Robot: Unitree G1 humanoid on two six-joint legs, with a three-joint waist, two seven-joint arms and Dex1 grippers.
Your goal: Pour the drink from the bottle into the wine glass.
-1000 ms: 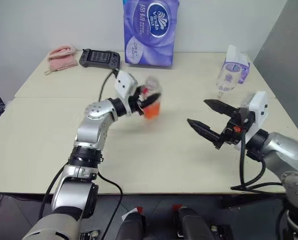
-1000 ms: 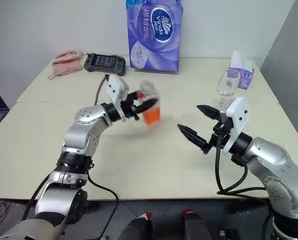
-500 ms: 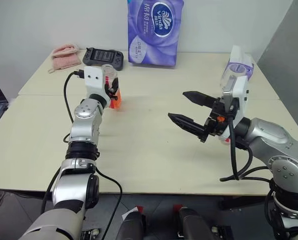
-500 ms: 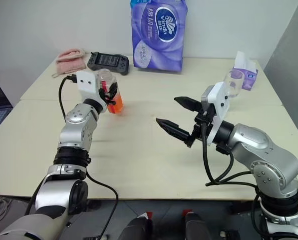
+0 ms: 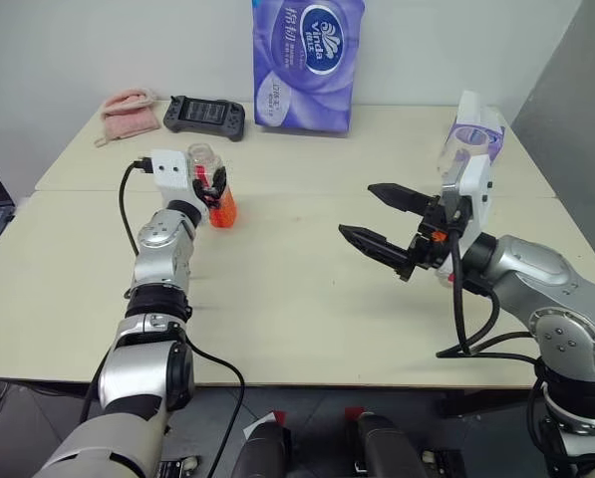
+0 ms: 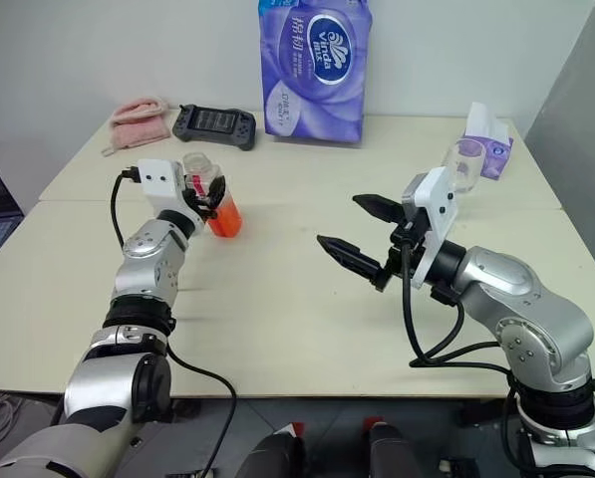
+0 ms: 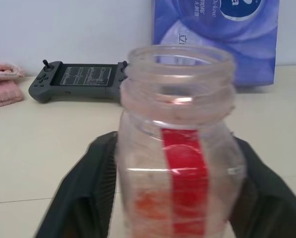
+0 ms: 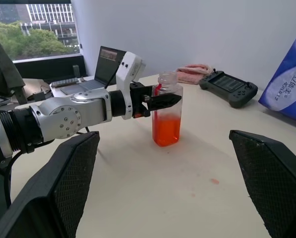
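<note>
The bottle [image 5: 218, 189] stands upright and uncapped on the left side of the table [image 5: 297, 309], with the orange-red drink [image 8: 166, 131] filling its lower part and a red label strip [image 7: 187, 173] facing the wrist camera. My left gripper [image 8: 162, 100] reaches around the bottle at label height. The wine glass [image 6: 463, 164] stands at the far right, in front of a tissue box and partly behind my right wrist. My right gripper [image 5: 355, 209] hovers open over the table's middle right, pointing toward the bottle with nothing in it.
A tall purple tissue pack [image 5: 302, 65] stands at the back centre, with a black game controller [image 5: 203, 115] and a pink cloth [image 5: 130, 108] to its left. A small tissue box [image 5: 476, 129] sits at the back right. A laptop [image 8: 110, 59] lies beyond the table's left end.
My left arm swung the bottle leftward and down; it now stands upright on the table. The right gripper stayed open and shifted slightly left. The camera moved too.
</note>
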